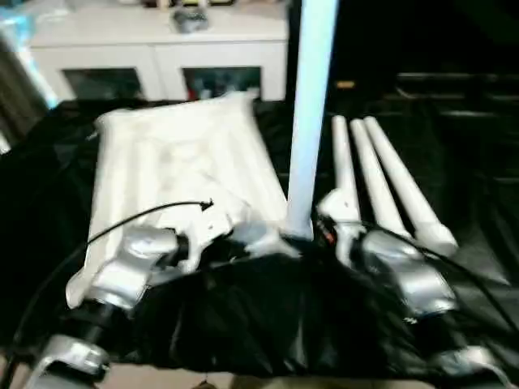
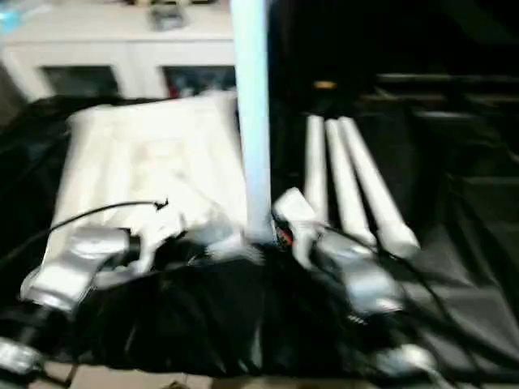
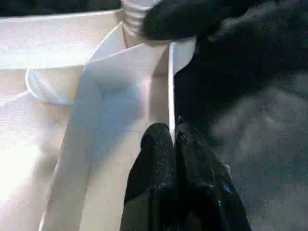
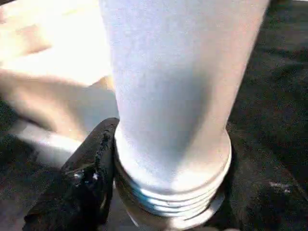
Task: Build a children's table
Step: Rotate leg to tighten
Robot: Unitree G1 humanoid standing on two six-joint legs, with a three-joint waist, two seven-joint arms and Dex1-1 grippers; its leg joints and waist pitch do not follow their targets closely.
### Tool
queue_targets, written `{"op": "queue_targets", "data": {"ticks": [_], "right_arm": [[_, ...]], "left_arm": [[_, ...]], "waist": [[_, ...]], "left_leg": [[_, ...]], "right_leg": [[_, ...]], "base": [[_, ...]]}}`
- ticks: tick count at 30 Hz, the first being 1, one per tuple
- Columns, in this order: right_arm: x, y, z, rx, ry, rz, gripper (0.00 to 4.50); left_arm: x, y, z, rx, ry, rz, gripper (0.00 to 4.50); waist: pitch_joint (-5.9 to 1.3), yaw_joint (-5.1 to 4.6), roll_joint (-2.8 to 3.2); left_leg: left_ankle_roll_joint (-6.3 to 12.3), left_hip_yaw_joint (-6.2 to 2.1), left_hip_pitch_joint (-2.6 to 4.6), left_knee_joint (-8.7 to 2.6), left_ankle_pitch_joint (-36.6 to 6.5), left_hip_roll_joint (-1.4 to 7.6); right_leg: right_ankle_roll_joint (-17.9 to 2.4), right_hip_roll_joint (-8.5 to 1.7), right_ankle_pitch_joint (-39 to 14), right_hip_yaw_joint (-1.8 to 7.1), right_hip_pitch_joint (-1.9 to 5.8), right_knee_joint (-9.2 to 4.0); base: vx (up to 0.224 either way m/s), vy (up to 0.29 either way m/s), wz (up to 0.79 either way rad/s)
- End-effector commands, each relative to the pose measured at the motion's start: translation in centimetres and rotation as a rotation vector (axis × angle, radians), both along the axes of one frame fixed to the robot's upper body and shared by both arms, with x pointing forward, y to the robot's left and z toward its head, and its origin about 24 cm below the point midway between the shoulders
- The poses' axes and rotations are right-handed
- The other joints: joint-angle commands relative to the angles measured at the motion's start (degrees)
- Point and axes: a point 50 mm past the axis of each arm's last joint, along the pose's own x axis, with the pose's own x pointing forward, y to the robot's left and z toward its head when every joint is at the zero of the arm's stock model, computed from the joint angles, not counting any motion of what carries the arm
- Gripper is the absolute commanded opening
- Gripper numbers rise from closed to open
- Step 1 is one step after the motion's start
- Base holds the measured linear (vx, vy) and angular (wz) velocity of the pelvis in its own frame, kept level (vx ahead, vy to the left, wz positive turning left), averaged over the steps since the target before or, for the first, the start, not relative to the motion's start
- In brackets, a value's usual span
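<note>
On the black-draped bench, the head view shows the tabletop (image 1: 174,166) left, one leg (image 1: 310,113) upright at its near-right corner; left wrist: left gripper (image 3: 174,139) clenched on the rim, steadying; right wrist: right gripper (image 4: 159,192) clasps the threaded base for screwing.

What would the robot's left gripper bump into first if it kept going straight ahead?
Probably the upright leg. The left gripper, pinched on the tabletop rim, points along that rim toward the leg's threaded end at the corner; depth is unclear.

white tabletop (image 1: 174,162), white legs (image 1: 381,182), seemingly black cloth (image 1: 243,324)
</note>
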Motion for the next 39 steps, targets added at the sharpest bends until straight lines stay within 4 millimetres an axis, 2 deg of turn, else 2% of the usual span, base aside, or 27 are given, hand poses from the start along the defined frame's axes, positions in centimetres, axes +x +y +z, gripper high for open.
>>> {"op": "queue_targets", "data": {"ticks": [1,4,5,6,7,8,9,13,15,19,20,22,26,28,29,30,34,37,39], "right_arm": [[-0.4,3.5,-0.9,0.017,0.045,0.017,2.74],[-0.1,4.3,-0.8,0.017,0.023,-0.022,2.74],[0.0,4.7,-0.6,0.030,-0.002,-0.028,2.74],[0.1,4.8,-0.5,0.038,-0.015,-0.032,2.74],[0.1,4.9,-0.5,0.045,-0.018,-0.035,3.09],[0.1,4.9,-0.4,0.058,-0.018,-0.029,3.30],[0.1,4.8,-0.4,0.066,-0.017,-0.022,3.44],[0.1,3.9,-0.1,0.039,-0.062,0.023,3.79],[0.0,2.9,0.0,0.020,-0.081,0.047,3.79],[0.0,2.0,-0.1,0.008,-0.094,0.079,3.79],[-0.2,1.0,0.0,-0.001,-0.105,0.132,3.79],[-0.8,0.2,0.1,-0.010,-0.109,0.221,3.79],[-2.1,-0.7,0.2,-0.018,-0.082,0.387,3.79],[-3.3,-1.2,0.3,-0.010,-0.044,0.510,3.79],[-3.6,-1.4,0.3,-0.009,-0.032,0.538,3.79],[-3.8,-1.5,0.3,-0.009,-0.022,0.564,3.79],[-4.3,-1.7,0.4,0.002,0.009,0.627,3.79],[-4.5,-1.7,0.5,0.011,0.023,0.649,3.45],[-4.6,-1.7,0.6,0.015,0.028,0.657,3.43]], "left_arm": [[-0.3,-2.8,1.4,-0.060,-0.070,-0.026,0.00],[-0.6,-3.6,1.5,-0.069,-0.078,-0.016,0.00],[-0.7,-4.0,1.5,-0.067,-0.085,-0.016,0.00],[-0.8,-4.2,1.6,-0.067,-0.087,-0.019,0.00],[-0.9,-4.2,1.6,-0.069,-0.085,-0.019,0.00],[-0.9,-4.3,1.6,-0.067,-0.087,-0.018,0.00],[-0.8,-4.3,1.6,-0.064,-0.089,-0.019,0.00],[-0.8,-3.7,1.9,-0.054,-0.093,-0.049,0.00],[-1.0,-3.3,2.1,-0.057,-0.091,-0.087,0.00],[-1.0,-2.8,2.1,-0.050,-0.085,-0.121,0.00],[-1.0,-2.1,2.1,-0.030,-0.076,-0.151,0.00],[-0.9,-1.3,2.1,-0.012,-0.068,-0.175,0.00],[-0.7,-0.2,2.3,0.006,-0.058,-0.201,0.00],[-0.4,0.6,2.4,0.035,-0.049,-0.230,0.00],[-0.4,0.8,2.5,0.041,-0.045,-0.238,0.00],[-0.3,1.1,2.5,0.044,-0.041,-0.246,0.00],[-0.2,1.7,2.6,0.048,-0.020,-0.274,0.00],[-0.2,1.9,2.5,0.050,-0.006,-0.290,0.00],[-0.2,2.1,2.4,0.055,0.004,-0.303,0.00]], "waist": [[-2.89,0.23,-0.18],[-3.07,0.18,-0.12],[-3.09,0.12,-0.46],[-3.18,0.18,-0.21],[-3.24,0.15,-0.18],[-3.26,0.14,-0.62],[-3.29,0.24,-0.31],[-3.45,0.38,-0.23],[-3.50,0.49,-0.22],[-3.45,0.99,-0.07],[-3.42,1.15,0.10],[-3.38,1.41,-0.09],[-3.39,1.85,-0.17],[-3.32,1.94,-0.24],[-3.37,2.30,-0.18],[-3.29,2.33,-0.28],[-3.28,2.49,-0.30],[-3.34,2.49,-0.26],[-3.47,2.54,-0.23]], "left_leg": [[-0.12,-0.81,0.07,-4.71,-15.02,1.63],[0.86,-0.55,0.11,-4.49,-13.90,1.63],[1.18,-0.60,-0.21,-4.52,-12.65,1.52],[1.50,-0.58,-0.15,-4.42,-11.94,1.61],[1.65,-0.58,-0.24,-4.37,-11.38,1.58],[2.13,-0.51,-0.26,-4.34,-10.68,1.59],[2.54,-0.55,-0.27,-4.31,-10.16,1.56],[3.40,-0.45,-0.18,-4.09,-8.92,1.61],[4.05,-0.33,-0.18,-3.88,-7.80,1.50],[4.22,-0.27,0.02,-3.91,-8.68,1.62],[4.00,-0.29,0.10,-3.95,-9.33,1.64],[3.99,-0.22,0.18,-3.98,-10.44,1.70],[4.57,-0.22,0.24,-3.92,-10.46,1.72],[4.86,-0.20,0.00,-3.91,-10.15,1.68],[5.07,-0.24,0.13,-3.87,-10.16,1.86],[5.14,-0.24,-0.08,-3.92,-10.26,1.83],[4.52,-0.25,0.04,-3.98,-10.79,1.81],[4.15,-0.31,0.01,-3.99,-10.34,1.83],[4.25,-0.31,0.03,-3.88,-9.47,1.82]], "right_leg": [[-9.61,-3.27,-19.51,2.67,2.75,-5.23],[-10.56,-3.15,-16.00,2.82,2.59,-4.99],[-10.64,-3.08,-14.79,2.69,2.92,-4.89],[-11.00,-3.17,-13.55,2.77,2.80,-4.73],[-11.12,-3.13,-12.70,2.74,2.93,-4.62],[-11.42,-2.96,-11.11,2.73,2.92,-4.51],[-11.78,-2.96,-10.00,2.72,3.03,-4.31],[-12.75,-2.94,-6.73,2.75,3.09,-3.98],[-13.43,-2.94,-4.71,2.76,3.10,-3.84],[-13.69,-2.94,-5.49,2.79,2.99,-3.86],[-13.60,-2.87,-5.94,2.75,2.94,-3.90],[-13.33,-2.85,-6.27,2.82,2.96,-3.95],[-13.16,-2.82,-6.61,2.84,3.05,-4.00],[-13.34,-2.75,-6.55,2.80,3.17,-3.96],[-13.18,-2.82,-6.83,2.86,3.09,-3.86],[-13.06,-2.84,-7.34,2.82,3.16,-3.92],[-12.82,-2.95,-9.78,2.82,3.02,-4.18],[-12.96,-2.99,-9.49,2.82,3.03,-4.12],[-13.34,-2.96,-7.99,2.80,3.02,-3.93]], "base": [[0.000,0.000,0.00],[0.000,0.000,0.00],[0.000,0.000,0.00],[0.000,0.000,0.00],[0.000,0.000,0.00],[0.000,0.000,0.00],[0.000,0.000,0.00],[0.000,0.000,0.00],[0.000,0.000,0.00],[0.000,0.000,0.00],[0.000,0.000,0.00],[0.000,0.000,0.00],[0.000,0.000,0.00],[0.000,0.000,0.00],[0.000,0.000,0.00],[0.000,0.000,0.00],[0.000,0.000,0.00],[0.000,0.000,0.00],[0.000,0.000,0.00]]}}
